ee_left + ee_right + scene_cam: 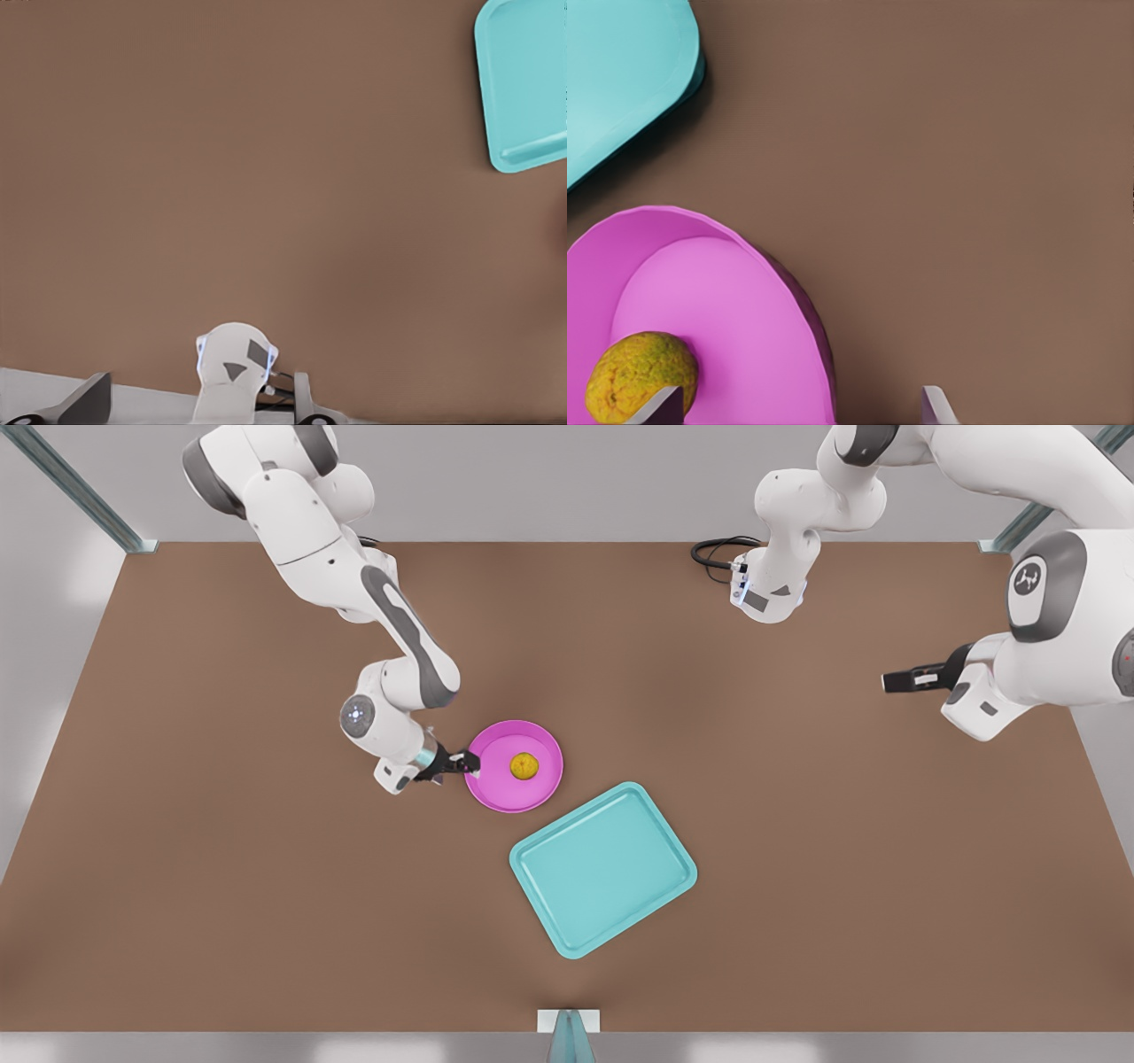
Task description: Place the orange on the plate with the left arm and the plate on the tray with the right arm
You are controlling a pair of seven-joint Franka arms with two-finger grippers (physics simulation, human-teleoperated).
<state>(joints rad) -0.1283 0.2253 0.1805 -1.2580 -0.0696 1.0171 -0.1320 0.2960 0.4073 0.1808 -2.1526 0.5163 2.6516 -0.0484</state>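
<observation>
Orange [524, 765] sits on plate [515, 766]; right gripper [467, 763] straddles its rim unclamped, tray [602, 868] transfer pending, left gripper [895, 682] idle.

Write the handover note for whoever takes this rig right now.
Right gripper: open, fingers astride the plate's rim, at the front view's left.
Left gripper: waiting at the front view's right, away from everything.
Done: the orange lies on the plate.
Left: the plate sits on the table beside the tray, not on it.
</observation>
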